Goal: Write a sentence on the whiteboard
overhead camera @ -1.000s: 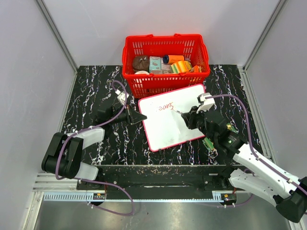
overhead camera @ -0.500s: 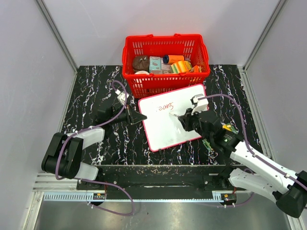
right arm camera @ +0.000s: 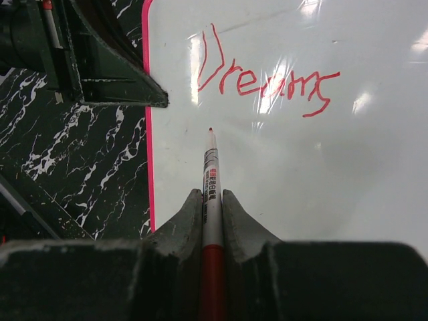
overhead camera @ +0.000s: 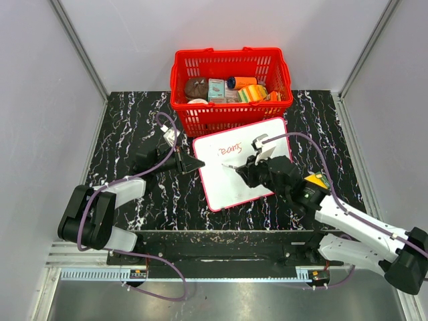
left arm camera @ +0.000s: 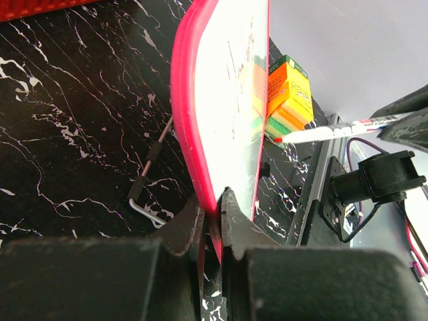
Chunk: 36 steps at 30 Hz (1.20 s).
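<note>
The whiteboard (overhead camera: 235, 186) lies tilted on the black marble table in front of the basket. Its pink rim (left arm camera: 182, 100) is clamped at the left edge by my left gripper (left arm camera: 215, 204), seen from above as (overhead camera: 198, 164). One red handwritten word of the sentence (right arm camera: 267, 80), reading about "Dreams", runs along the upper part of the board (overhead camera: 232, 149). My right gripper (right arm camera: 212, 200) is shut on the red-and-white marker (right arm camera: 211, 170) and hovers over the board's middle (overhead camera: 244, 168). The marker's tip points at bare board just below the word's first letters.
A red basket (overhead camera: 231, 80) full of small packages stands right behind the board. A bent metal rod is behind the tilted board. An orange-and-green box (left arm camera: 289, 93) sits by the board's right side, under my right arm.
My right gripper has carried the marker leftward and slightly down, from the right end of the word to below its start. The written word now shows in full. The left arm has not moved.
</note>
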{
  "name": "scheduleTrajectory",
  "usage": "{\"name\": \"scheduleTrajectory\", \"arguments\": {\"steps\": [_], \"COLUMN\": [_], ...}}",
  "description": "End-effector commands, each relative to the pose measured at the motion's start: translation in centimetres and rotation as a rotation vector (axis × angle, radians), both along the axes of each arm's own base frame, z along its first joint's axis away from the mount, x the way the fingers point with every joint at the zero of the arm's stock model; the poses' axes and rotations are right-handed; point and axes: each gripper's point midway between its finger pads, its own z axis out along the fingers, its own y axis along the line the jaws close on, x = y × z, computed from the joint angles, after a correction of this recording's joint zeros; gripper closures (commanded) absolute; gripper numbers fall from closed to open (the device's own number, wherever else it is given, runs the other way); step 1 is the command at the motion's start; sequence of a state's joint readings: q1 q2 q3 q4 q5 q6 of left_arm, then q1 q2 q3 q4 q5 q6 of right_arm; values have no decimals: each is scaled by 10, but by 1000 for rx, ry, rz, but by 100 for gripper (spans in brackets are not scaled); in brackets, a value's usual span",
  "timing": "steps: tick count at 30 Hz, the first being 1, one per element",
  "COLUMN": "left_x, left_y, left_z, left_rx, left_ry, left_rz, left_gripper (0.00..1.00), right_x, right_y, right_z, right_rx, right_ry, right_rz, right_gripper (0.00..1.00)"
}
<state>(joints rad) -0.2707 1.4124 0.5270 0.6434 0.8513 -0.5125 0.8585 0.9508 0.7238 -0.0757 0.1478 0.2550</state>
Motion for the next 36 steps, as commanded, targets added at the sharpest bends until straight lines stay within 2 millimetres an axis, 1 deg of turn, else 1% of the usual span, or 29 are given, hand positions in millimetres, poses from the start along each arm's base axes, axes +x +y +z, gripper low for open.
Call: {"name": "scheduleTrajectory", "arguments": {"steps": [1,8,14,15,22,36], "left_x": [9,10,10,9,9,9], "left_y": [5,5,6,5,5,5], "left_z": [-5,-5,-5,-5,-5,-6], "left_rx": [87,87,88,88,88,89], "left_ry": [-156,-156,-154,-153,-154,-154], "left_rz": [22,23,23,22,20,20], "left_gripper": [100,100,100,100,100,100], "right_x": [-3,-14,-10,-7,-2,-6], "right_y": [26,41,44,44,44,37], "right_z": [22,17,10,5,-3,-17], "right_rx": [61,67,52,40,19,-20], "right_ry": [-59,-53,-34,-26,-10,14], "right_rz": [92,154,129,113,85,82], "right_gripper": [100,100,100,100,100,100]}}
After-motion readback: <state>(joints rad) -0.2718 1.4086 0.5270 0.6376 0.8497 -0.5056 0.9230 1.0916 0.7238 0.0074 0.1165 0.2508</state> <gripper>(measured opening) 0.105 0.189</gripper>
